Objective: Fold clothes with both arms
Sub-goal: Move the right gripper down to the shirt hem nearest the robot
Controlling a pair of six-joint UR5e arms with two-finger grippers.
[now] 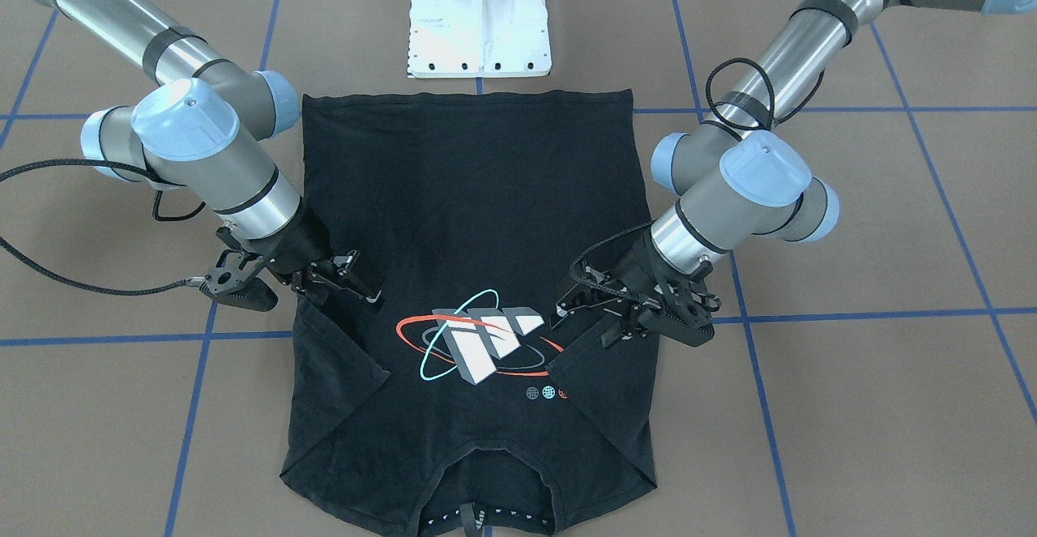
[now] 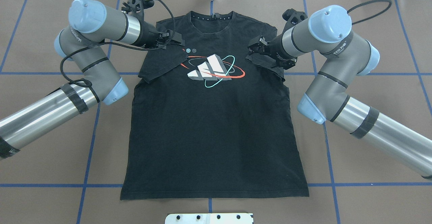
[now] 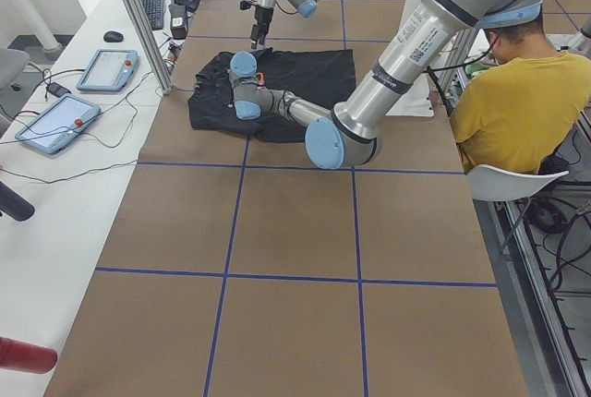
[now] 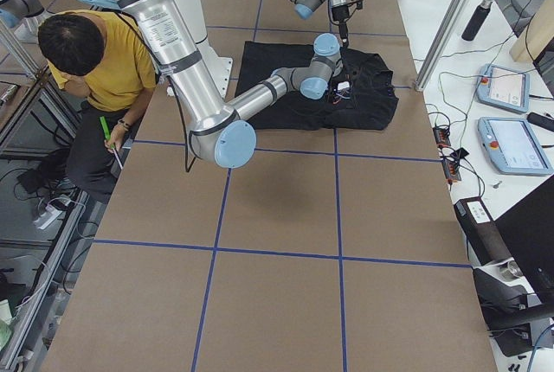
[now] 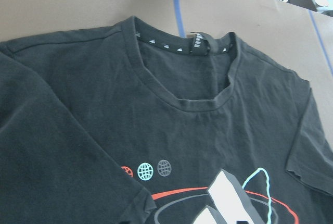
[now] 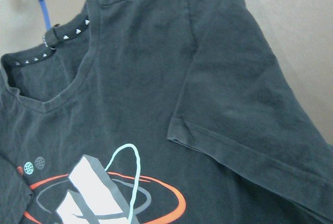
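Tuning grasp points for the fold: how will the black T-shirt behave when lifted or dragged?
Likely floppy: the T-shirt has both sleeves folded over its chest, and the collar front is buckled. Probably light and thin, since it lies flat on the table. Lifted at two points it should sag between them; dragging may bunch it.

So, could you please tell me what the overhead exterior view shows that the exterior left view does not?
Only the overhead view clearly shows the front print of grey-white blocks ringed by red and teal ovals and the short sleeves folded inward. Only the left side view shows a seated person in a yellow shirt and grey touchscreen tablets on the white bench. Both show the black short-sleeved T-shirt on the brown table with blue tape lines, and the silver-metal left arm and right arm reaching it.
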